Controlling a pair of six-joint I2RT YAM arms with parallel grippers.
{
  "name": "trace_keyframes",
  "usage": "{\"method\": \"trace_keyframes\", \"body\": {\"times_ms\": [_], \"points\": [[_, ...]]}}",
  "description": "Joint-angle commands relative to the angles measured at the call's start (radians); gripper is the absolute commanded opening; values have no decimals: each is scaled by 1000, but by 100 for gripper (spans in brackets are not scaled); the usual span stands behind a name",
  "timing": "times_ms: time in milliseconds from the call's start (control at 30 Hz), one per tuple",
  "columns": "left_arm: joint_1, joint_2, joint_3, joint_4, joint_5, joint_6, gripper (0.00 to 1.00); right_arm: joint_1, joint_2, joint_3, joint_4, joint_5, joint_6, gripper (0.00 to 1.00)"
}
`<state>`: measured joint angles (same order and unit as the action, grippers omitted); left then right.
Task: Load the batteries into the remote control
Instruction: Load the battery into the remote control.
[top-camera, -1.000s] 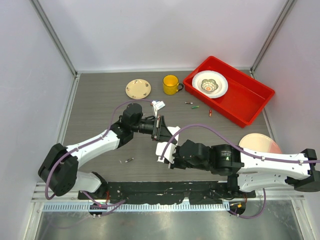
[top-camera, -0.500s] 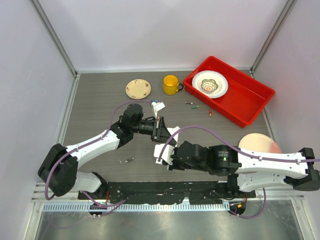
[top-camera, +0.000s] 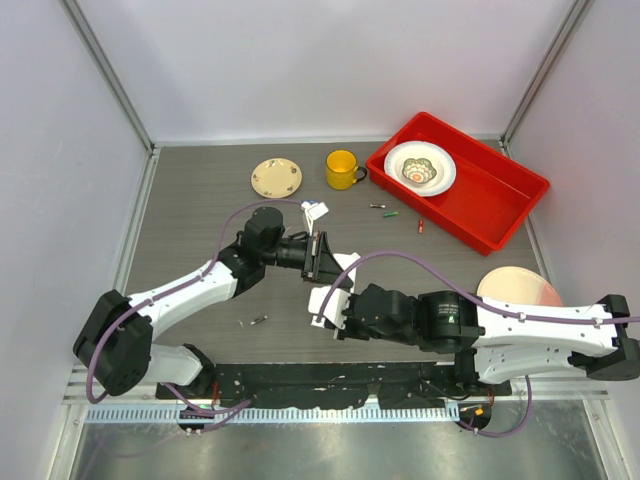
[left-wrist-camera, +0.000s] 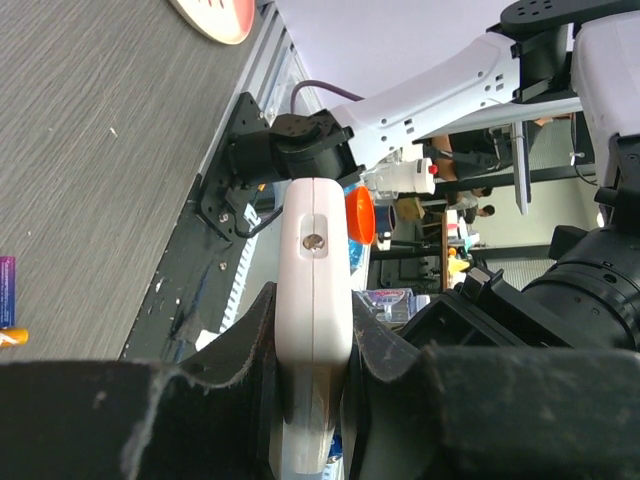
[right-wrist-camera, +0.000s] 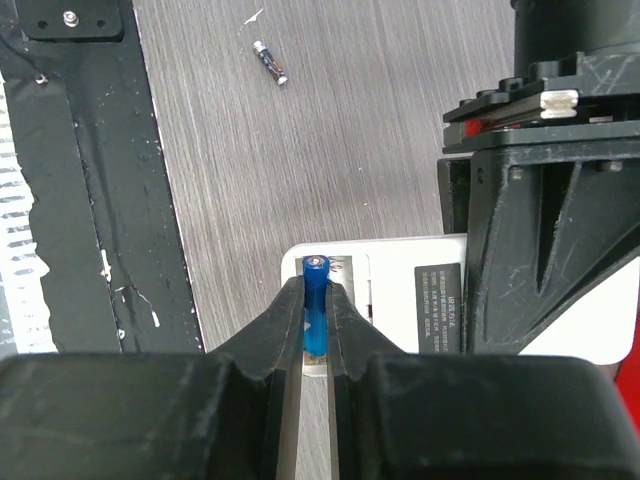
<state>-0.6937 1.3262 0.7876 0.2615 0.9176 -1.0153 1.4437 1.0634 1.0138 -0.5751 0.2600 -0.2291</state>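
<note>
My left gripper (left-wrist-camera: 315, 312) is shut on the white remote control (left-wrist-camera: 314, 262), holding it on edge above the table. From above, the remote (top-camera: 320, 301) hangs between both grippers near the table's middle. My right gripper (right-wrist-camera: 316, 296) is shut on a blue battery (right-wrist-camera: 316, 298), which sits over the open battery compartment at the remote's (right-wrist-camera: 410, 298) near end. A loose battery (right-wrist-camera: 270, 62) lies on the table beyond it, seen from above as a battery (top-camera: 259, 321) left of the arms. More batteries (top-camera: 383, 208) lie near the red tray.
A yellow mug (top-camera: 341, 168) and a small patterned plate (top-camera: 276, 177) stand at the back. A red tray (top-camera: 500, 205) holds a white bowl (top-camera: 419, 167) at the back right. A pink plate (top-camera: 520, 288) lies at the right edge. A small white camera is mounted on the left gripper.
The right gripper with the blue battery has barely moved. The left gripper and remote have barely moved.
</note>
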Motion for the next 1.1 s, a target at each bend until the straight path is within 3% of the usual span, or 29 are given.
{"method": "trace_keyframes", "body": {"times_ms": [0, 233, 1067], "points": [[3, -61, 59, 162, 46, -114, 0, 6, -9, -7, -118, 41, 56, 5], [2, -47, 58, 174, 44, -120, 0, 6, -28, -6, -89, 53, 56, 15], [2, -10, 47, 183, 49, -128, 0, 6, -19, 23, -104, 56, 48, 31]]}}
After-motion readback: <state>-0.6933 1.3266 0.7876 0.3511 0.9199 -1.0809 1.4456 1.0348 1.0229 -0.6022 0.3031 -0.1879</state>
